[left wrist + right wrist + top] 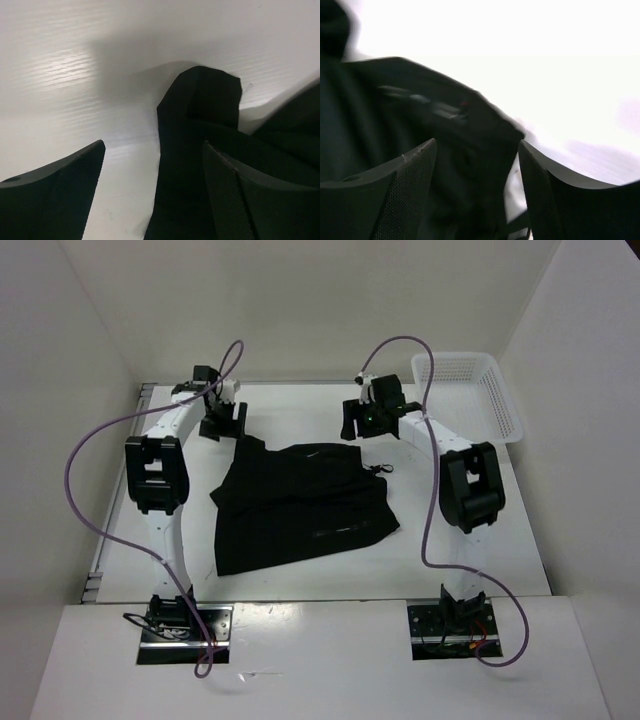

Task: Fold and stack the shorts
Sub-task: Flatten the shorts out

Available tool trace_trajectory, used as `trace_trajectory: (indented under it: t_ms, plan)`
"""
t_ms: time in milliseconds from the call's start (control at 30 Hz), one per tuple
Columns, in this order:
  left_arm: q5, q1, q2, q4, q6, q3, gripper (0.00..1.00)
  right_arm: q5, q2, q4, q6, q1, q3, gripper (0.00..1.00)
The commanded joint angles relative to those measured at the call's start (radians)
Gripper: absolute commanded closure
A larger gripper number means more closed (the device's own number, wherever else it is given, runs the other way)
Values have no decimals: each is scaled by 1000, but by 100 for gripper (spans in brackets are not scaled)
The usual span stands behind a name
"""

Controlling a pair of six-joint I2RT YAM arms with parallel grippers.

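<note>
Black shorts (pixel 300 505), one pair, crumpled; one white basket (pixel 455 360); left hand (pixel 222 428), right hand (pixel 356 428) released.

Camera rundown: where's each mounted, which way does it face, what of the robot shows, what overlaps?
Top external: above and behind the bases, facing down at the table; both arms, left gripper, right gripper show.
Left wrist: on the left arm, facing past its open fingers at a raised fold of the black shorts.
Right wrist: on the right arm, blurred, facing past its open fingers at the shorts.
Shared: all see the shorts.
</note>
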Motion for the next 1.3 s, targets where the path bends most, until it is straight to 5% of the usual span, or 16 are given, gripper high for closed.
trace_trajectory:
  t_ms: [0, 433, 600, 700, 833, 1267]
  plan:
    - [20, -27, 49, -28, 4, 75, 13, 64, 109, -30, 30, -6, 89, 28]
    - [58, -53, 142, -19, 4, 93, 11, -5, 186, -30, 42, -6, 60, 32]
    - [35, -62, 153, -19, 4, 93, 42, 38, 221, -12, 32, 3, 99, 76]
    - [14, -62, 162, -19, 4, 84, 57, 77, 244, -2, 22, 3, 158, 93]
    - [14, -62, 171, -9, 4, 96, 100, 88, 266, 7, 13, 3, 267, 100]
    - [-259, -53, 141, 103, 4, 375, 100, 296, 338, 58, 12, -6, 541, 100]
